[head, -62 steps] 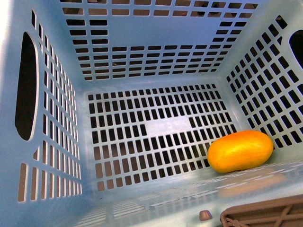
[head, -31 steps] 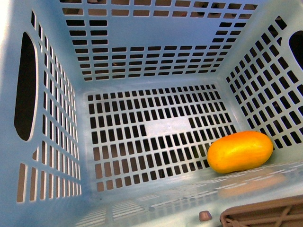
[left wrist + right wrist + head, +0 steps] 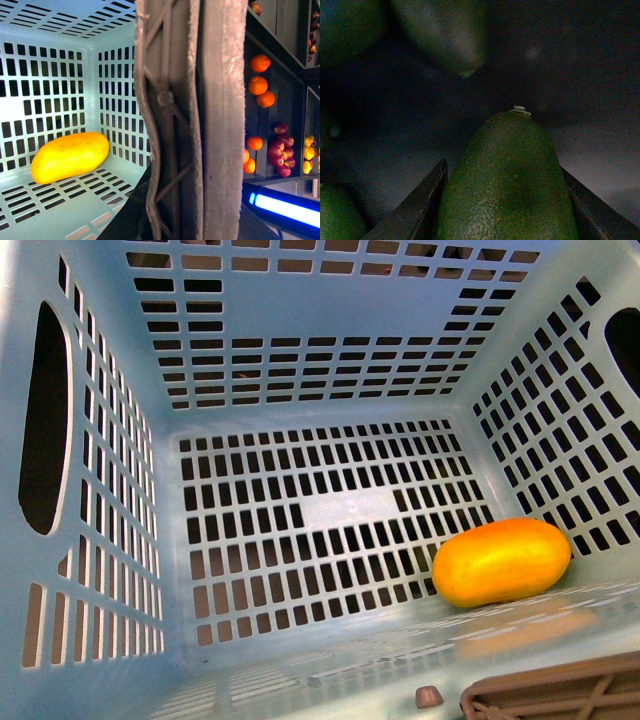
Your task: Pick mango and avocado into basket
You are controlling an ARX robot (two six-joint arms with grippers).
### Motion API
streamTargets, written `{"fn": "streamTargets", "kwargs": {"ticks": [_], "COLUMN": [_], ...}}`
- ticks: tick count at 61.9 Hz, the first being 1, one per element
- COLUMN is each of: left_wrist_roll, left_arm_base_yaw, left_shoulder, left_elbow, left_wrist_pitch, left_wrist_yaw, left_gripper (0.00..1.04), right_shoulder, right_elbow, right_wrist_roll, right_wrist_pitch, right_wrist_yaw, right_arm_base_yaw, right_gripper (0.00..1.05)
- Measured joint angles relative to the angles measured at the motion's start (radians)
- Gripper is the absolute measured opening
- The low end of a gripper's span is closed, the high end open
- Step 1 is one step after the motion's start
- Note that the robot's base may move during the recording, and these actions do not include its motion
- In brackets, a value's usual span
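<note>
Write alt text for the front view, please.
An orange-yellow mango lies alone on the slotted floor of a light teal basket, in its near right corner. A brown handle shows at the picture's lower right.

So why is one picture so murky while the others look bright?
Right wrist view: dim, avocado shadowed, fruit behind blurred. Front view: bright, mango sharp, faintly mirrored on the basket wall. Left wrist view: the close handle looks fuzzy.
</note>
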Motion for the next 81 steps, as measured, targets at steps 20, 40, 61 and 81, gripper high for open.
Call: {"fn": "streamTargets", "kwargs": {"ticks": [20,40,61,81], "left_wrist_roll": [0.0,0.0,0.0,0.0], "left_arm_base_yaw": [0.0,0.0,0.0,0.0], "left_shoulder": [0.0,0.0,0.0,0.0], "left_elbow": [0.0,0.0,0.0,0.0], "left_wrist_pitch": [0.0,0.0,0.0,0.0], "left_wrist_yaw": [0.001,-0.001,0.0,-0.004], "left_gripper": [0.16,0.16,0.16,0.16], "right_shoulder": [-0.647,-1.138,-1.154,-1.053], "right_elbow": [-0.327,-0.348,-0.327,-0.316], "right_wrist_roll": [-0.021,0.209,0.339,0.397], "right_wrist_pitch": [-0.104,-0.237,-0.213,-0.194], "right_wrist_yaw": [-0.125,-0.005,0.25,0.395], "right_arm_base_yaw": [-0.133,0.098,0.52,0.687], "right_gripper": [0.51,0.51,0.51,0.52]}}
